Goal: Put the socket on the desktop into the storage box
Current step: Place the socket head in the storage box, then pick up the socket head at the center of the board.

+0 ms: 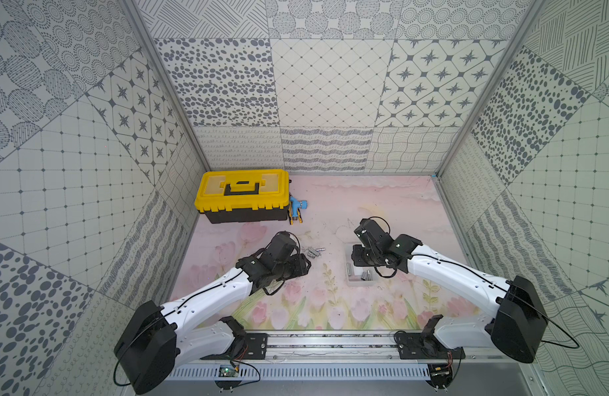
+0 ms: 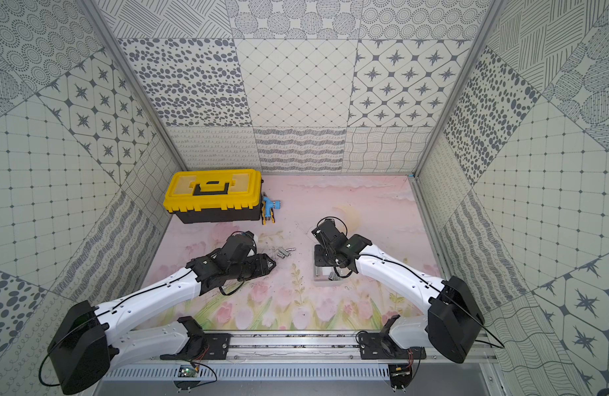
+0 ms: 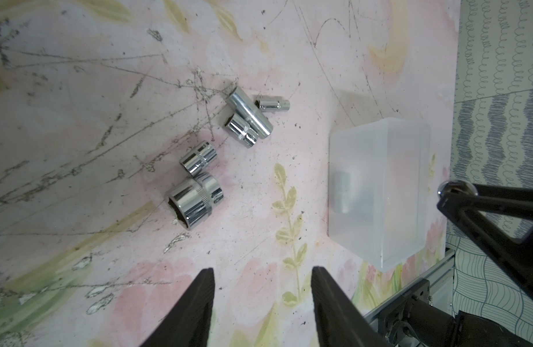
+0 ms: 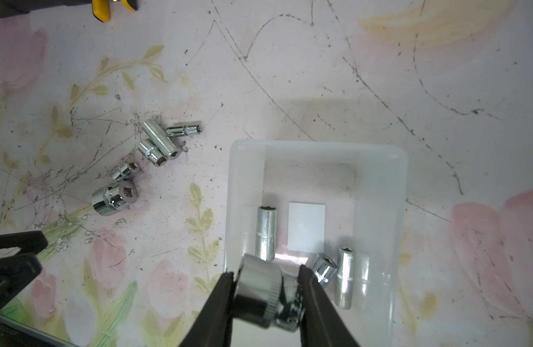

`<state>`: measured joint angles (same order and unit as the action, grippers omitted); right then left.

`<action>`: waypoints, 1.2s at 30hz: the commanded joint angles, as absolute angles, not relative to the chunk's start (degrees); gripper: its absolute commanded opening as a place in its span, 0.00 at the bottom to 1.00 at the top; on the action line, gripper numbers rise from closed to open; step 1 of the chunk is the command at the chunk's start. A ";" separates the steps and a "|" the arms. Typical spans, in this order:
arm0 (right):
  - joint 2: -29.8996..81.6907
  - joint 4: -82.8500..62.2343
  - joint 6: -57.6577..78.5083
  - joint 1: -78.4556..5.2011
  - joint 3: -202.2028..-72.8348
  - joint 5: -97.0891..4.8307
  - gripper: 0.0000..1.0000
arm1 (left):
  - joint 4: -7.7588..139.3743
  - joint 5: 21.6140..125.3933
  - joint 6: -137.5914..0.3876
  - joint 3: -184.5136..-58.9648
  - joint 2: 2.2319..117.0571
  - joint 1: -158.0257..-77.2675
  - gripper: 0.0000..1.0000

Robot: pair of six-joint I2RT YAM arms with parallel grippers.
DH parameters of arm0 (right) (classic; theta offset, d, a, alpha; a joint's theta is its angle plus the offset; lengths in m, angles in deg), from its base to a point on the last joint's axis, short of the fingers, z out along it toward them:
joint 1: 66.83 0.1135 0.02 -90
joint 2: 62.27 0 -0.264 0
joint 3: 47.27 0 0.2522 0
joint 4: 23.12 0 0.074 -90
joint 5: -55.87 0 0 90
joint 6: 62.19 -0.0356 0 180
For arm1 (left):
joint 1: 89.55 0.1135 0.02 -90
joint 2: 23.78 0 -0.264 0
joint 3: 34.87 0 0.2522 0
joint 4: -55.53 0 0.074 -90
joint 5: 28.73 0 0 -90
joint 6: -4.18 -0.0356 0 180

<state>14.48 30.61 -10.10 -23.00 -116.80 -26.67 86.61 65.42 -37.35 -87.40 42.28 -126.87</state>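
Note:
Several chrome sockets (image 1: 313, 253) lie in a loose cluster on the pink flowered desktop, among them a large one (image 3: 194, 199) and a long one (image 3: 250, 112). My left gripper (image 3: 263, 269) is open and empty, just short of that cluster. The storage box (image 4: 319, 147), a clear tray with a white label (image 4: 306, 226), sits to the right of the cluster (image 1: 359, 283). Three sockets lie inside it, two of them long (image 4: 266, 232). My right gripper (image 4: 266, 272) hangs over the box's near end, shut on a large chrome socket (image 4: 266, 293).
A black toolbox with a yellow lid (image 1: 243, 195) stands at the back left, with a blue and yellow tool (image 1: 298, 211) beside it. Patterned walls close in three sides. A metal rail (image 1: 330, 343) runs along the front edge.

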 commanded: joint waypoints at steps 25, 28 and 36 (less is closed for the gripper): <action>8.98 30.19 -4.40 -14.09 -122.62 -19.39 0.52 | 88.69 61.12 -36.42 -90.82 41.11 -124.07 0.59; 11.53 30.28 -2.98 -14.14 -125.34 -20.21 0.51 | 89.03 61.03 -35.95 -90.00 39.92 -124.00 0.59; 19.43 30.26 -2.43 -17.54 -131.93 -24.60 0.48 | 91.93 59.58 -36.12 -88.31 35.53 -123.80 0.60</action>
